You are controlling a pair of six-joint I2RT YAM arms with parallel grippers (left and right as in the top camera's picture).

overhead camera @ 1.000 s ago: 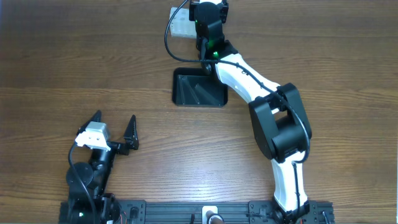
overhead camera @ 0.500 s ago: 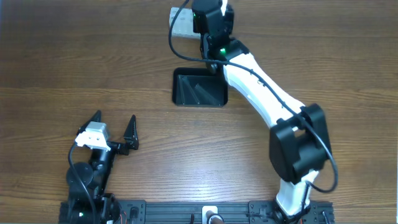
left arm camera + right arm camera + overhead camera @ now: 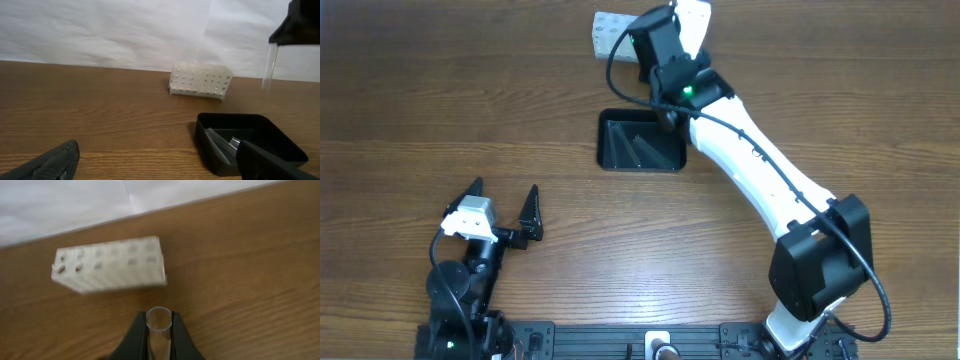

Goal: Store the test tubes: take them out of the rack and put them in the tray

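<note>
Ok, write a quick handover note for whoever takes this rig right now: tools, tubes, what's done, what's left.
Left tool: open, empty, resting near its base.
Right tool: shut on a clear test tube, lifted near the white perforated rack.
Done: at least two tubes lie in the black rectangular tray.
Left: carry the held tube to the tray and release it; the rack looks empty, so it is probably the last.

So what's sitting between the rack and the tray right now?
Nothing. The left wrist view shows only bare table between the rack and the tray.
</note>
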